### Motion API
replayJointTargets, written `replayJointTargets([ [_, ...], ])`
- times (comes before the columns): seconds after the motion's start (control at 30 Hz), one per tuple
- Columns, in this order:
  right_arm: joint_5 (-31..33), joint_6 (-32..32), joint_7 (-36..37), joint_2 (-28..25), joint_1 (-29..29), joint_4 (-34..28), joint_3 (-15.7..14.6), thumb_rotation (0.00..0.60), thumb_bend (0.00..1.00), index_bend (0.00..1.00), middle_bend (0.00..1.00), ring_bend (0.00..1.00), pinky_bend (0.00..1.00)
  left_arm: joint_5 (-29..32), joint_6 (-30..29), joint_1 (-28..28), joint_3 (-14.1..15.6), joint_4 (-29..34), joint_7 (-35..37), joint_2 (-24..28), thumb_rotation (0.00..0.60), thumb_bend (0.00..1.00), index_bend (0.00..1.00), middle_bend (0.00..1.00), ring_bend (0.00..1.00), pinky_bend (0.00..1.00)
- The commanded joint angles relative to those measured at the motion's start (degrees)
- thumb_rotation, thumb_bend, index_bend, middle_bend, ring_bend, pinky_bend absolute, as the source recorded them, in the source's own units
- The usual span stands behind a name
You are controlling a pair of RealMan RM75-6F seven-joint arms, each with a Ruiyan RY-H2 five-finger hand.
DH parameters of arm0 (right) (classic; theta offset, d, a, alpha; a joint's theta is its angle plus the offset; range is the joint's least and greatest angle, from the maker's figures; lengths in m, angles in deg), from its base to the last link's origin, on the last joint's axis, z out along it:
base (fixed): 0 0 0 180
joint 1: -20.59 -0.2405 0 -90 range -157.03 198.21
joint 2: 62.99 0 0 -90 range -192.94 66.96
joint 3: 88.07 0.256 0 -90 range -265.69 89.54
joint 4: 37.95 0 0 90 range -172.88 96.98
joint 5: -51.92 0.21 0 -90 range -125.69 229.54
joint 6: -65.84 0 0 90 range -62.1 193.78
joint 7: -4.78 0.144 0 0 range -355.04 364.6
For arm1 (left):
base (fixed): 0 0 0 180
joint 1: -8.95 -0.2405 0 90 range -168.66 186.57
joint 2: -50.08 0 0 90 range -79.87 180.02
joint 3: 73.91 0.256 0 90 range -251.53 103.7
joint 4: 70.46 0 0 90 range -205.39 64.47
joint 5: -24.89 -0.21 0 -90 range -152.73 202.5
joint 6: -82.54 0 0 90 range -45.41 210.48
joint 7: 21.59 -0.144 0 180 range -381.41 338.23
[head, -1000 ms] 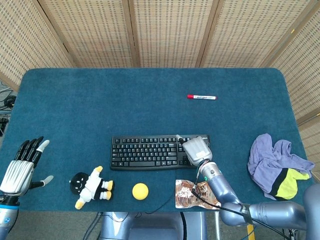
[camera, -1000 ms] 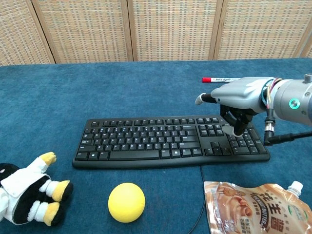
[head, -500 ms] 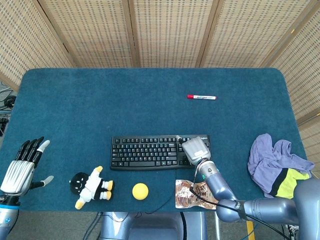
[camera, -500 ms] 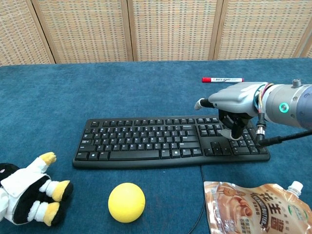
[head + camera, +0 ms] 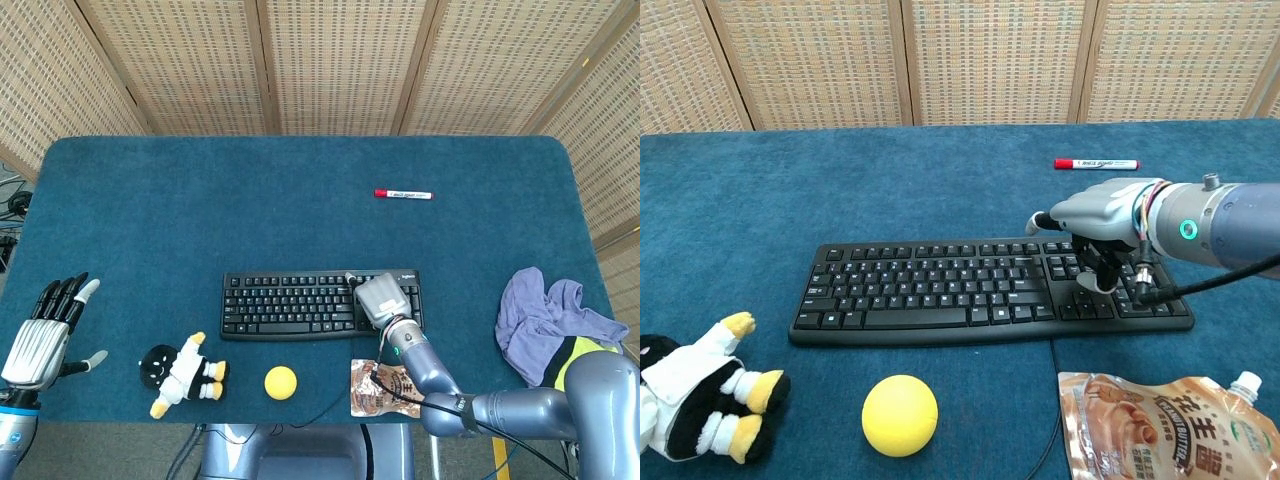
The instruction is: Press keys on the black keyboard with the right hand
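The black keyboard [image 5: 290,303] [image 5: 940,290] lies near the table's front edge. My right hand [image 5: 380,298] [image 5: 1100,210] hovers palm down over its right part, between the main keys and the number pad. Its fingers curl downward and the fingertips [image 5: 1092,283] touch the keys near the arrow cluster, while the index finger sticks out to the left. The hand holds nothing. My left hand [image 5: 40,335] stands at the table's front left corner, fingers straight and apart, empty. It appears only in the head view.
A red marker [image 5: 403,193] [image 5: 1096,163] lies behind the keyboard. In front of it are a yellow ball [image 5: 280,382] [image 5: 900,415], a plush toy [image 5: 183,372] [image 5: 690,390] and a snack pouch [image 5: 380,388] [image 5: 1160,430]. A purple and yellow cloth [image 5: 550,330] sits at the right edge.
My right hand has slid left along the keyboard, from over the number pad to the arrow key area, and dropped lower onto the keys. The left hand has not moved.
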Motion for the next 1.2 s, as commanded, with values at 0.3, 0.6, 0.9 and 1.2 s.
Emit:
replayJointTargets([
  [0.3, 1.77, -0.23, -0.2, 1.35, -1.71, 1.35, -0.51, 0.6, 0.53, 0.08, 0.72, 0.63, 0.42, 0.33, 0.07, 0.05, -0.15, -0.02, 0.62, 0.28, 0.6, 0.04, 0.0, 0.0, 0.0, 0.0],
  [0.6, 2.99, -0.13, -0.33, 1.98, -2.53, 1.63, -1.06, 0.6, 0.54, 0.08, 0.72, 0.63, 0.42, -0.04, 0.02, 0.09, 0.04, 0.1, 0.52, 0.26, 0.6, 0.04, 0.0, 0.0, 0.0, 0.0],
  [0.9, 4.03, -0.65, -0.3, 2.95, -3.51, 2.82, -1.39, 0.6, 0.54, 0.08, 0.72, 0.63, 0.42, -0.01, 0.07, 0.12, 0.06, 0.1, 0.69, 0.34, 0.6, 0.04, 0.0, 0.0, 0.0, 0.0],
  [1.2, 5.45, -1.38, -0.58, 3.73, -4.66, 3.57, -1.6, 0.6, 0.54, 0.08, 0.72, 0.63, 0.42, 0.0, 0.24, 0.22, 0.09, 0.11, 0.86, 0.35, 0.6, 0.04, 0.0, 0.0, 0.0, 0.0],
])
